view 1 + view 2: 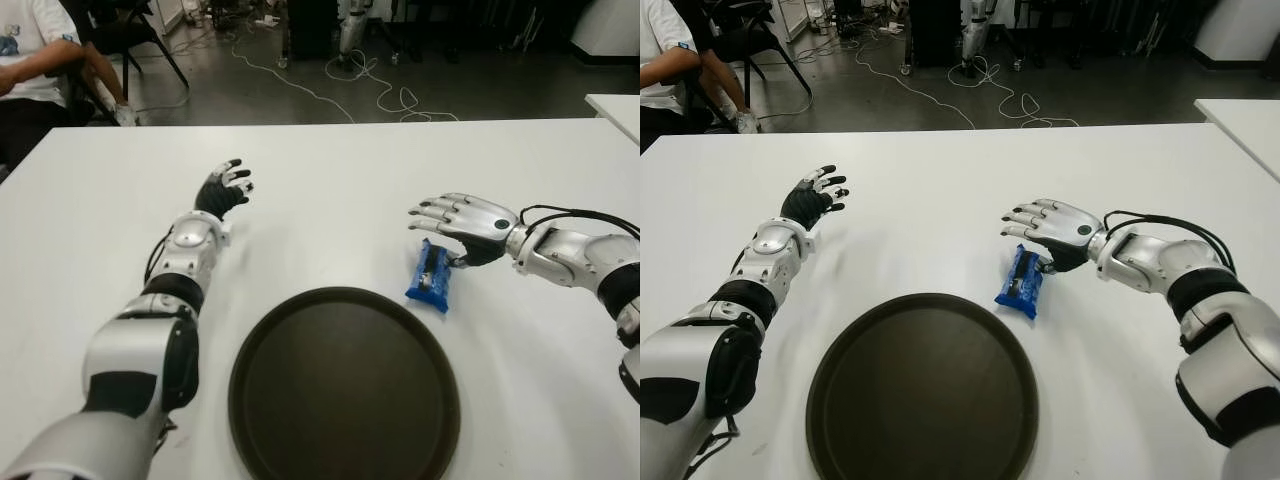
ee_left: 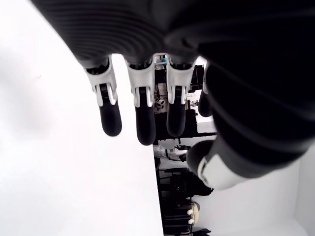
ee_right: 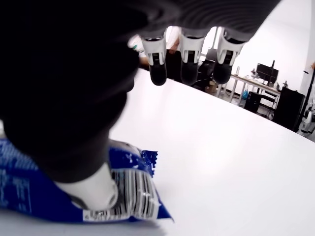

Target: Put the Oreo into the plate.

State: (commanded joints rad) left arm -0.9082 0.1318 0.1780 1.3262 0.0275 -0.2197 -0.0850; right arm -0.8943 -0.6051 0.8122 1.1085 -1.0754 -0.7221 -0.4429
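The Oreo [image 1: 431, 277] is a blue packet lying flat on the white table [image 1: 330, 200], just beyond the right rim of the dark round plate [image 1: 300, 400]. My right hand [image 1: 440, 238] hovers over the packet's far end, palm down and fingers spread. In the right wrist view its thumb [image 3: 93, 189] is down against the Oreo [image 3: 29, 196] while the other fingers [image 3: 184, 66] stay straight and off it. The hand is open, with no grasp on the packet. My left hand [image 1: 228, 186] shows open, with spread fingers, far to the left of the packet. The plate holds nothing.
A person [image 1: 30, 60] sits on a chair beyond the table's back left corner. Cables [image 1: 385, 95] trail over the floor behind the table. The corner of a second white table [image 1: 615, 108] shows at the right.
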